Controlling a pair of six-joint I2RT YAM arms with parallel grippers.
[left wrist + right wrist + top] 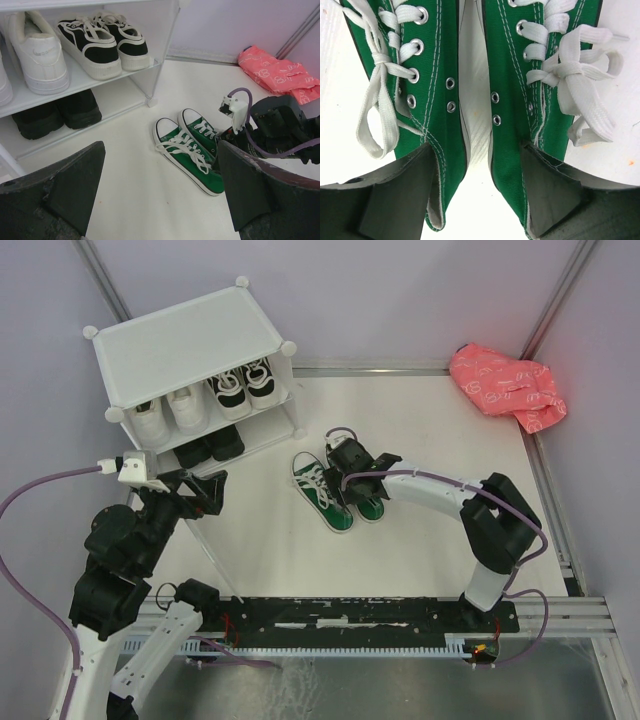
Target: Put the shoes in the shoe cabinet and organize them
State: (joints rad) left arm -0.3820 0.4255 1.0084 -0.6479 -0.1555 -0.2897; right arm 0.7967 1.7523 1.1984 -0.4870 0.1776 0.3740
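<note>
Two green sneakers point(371, 508), half under gripper point(352, 485)

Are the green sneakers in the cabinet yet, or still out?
Out. Both green sneakers stand upright on the table beside the cabinet, the right gripper straddling their inner sides.

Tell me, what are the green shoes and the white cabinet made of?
The green shoes look like matte canvas cloth: woven texture, white stitching, shiny eyelets. The cabinet seems smooth white plastic, probably: faint sheen, molded round corner knobs.
</note>
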